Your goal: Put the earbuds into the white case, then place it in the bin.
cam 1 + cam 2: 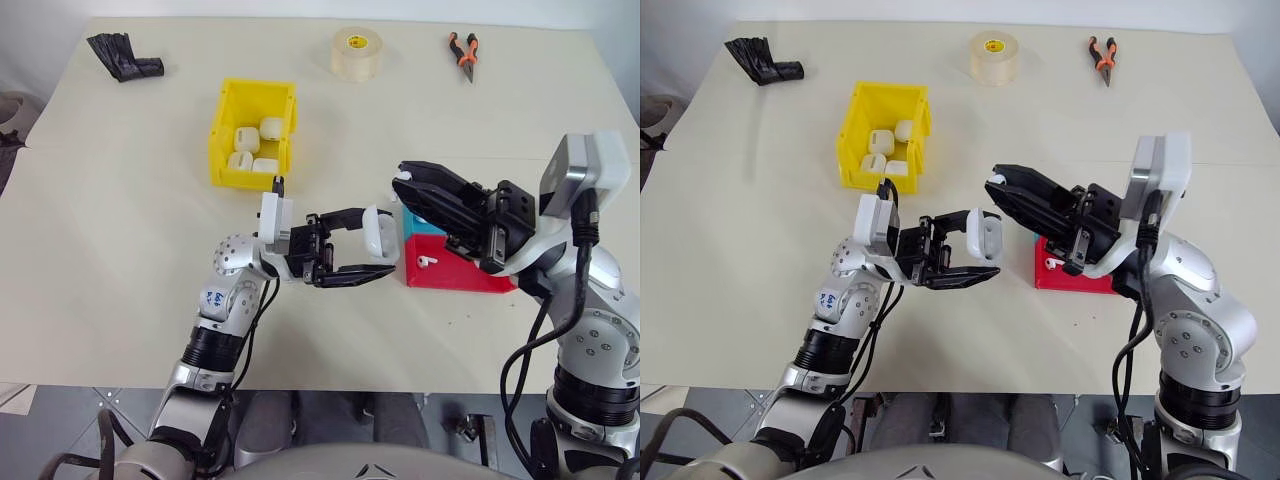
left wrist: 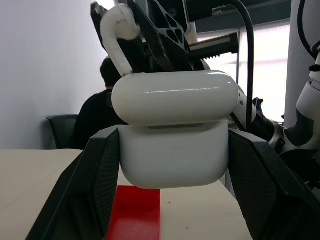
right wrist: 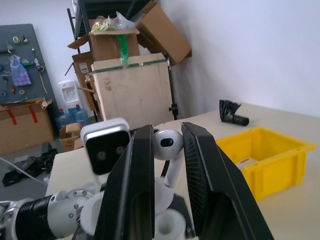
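Glossy, smooth white plastic on the rounded earbud case (image 2: 174, 137), light glinting off its lid. The small white stemmed earbud (image 3: 167, 145) shines the same. Bright yellow plastic bin (image 1: 229, 128) looks smooth, the black gripper fingers (image 2: 87, 192) matt.

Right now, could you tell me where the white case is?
The white case is clamped in the left gripper, above the table's middle, beside the red tray and just below the right gripper.

table (image 1: 120, 260): yellow bin (image 1: 225, 130); red tray (image 1: 455, 275); tape roll (image 1: 357, 53); pliers (image 1: 463, 52); black bundle (image 1: 122, 56)
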Robot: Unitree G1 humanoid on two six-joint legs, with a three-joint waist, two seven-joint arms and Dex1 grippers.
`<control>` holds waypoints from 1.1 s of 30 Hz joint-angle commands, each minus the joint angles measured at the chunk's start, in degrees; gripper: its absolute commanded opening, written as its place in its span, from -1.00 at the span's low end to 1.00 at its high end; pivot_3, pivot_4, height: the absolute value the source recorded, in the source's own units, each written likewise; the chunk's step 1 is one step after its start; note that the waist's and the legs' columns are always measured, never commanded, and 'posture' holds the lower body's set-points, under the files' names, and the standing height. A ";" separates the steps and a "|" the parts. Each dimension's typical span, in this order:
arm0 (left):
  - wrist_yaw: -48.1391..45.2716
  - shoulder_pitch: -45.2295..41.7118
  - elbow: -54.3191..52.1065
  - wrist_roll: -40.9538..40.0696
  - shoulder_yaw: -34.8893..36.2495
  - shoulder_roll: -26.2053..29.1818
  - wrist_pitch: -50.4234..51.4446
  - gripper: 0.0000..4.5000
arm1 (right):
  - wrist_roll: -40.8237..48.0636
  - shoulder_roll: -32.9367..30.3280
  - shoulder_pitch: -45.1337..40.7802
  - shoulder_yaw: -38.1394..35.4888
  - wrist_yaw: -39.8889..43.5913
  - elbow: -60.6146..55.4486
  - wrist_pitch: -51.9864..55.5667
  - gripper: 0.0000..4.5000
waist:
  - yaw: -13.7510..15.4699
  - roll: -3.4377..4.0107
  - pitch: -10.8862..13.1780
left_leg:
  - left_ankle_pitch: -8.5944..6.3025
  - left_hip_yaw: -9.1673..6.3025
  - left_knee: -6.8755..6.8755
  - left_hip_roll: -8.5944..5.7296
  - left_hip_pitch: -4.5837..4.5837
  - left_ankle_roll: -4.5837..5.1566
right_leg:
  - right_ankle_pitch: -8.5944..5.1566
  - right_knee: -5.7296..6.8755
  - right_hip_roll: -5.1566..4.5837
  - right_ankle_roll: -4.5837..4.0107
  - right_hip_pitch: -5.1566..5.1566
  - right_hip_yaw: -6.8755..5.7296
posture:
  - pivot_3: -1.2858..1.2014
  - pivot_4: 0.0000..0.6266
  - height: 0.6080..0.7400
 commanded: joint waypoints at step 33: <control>2.88 -0.82 -3.19 -1.69 1.88 -1.29 0.49 0.25 | -7.52 -1.57 9.64 5.61 5.01 0.92 -11.11 -0.80 | 0.03 0.00 0.00 | 0.00 0.02 -0.02 0.01 0.02 0.00 | 0.00 -0.01 0.00 0.00 0.00 0.02 | 0.03 -0.52 1.00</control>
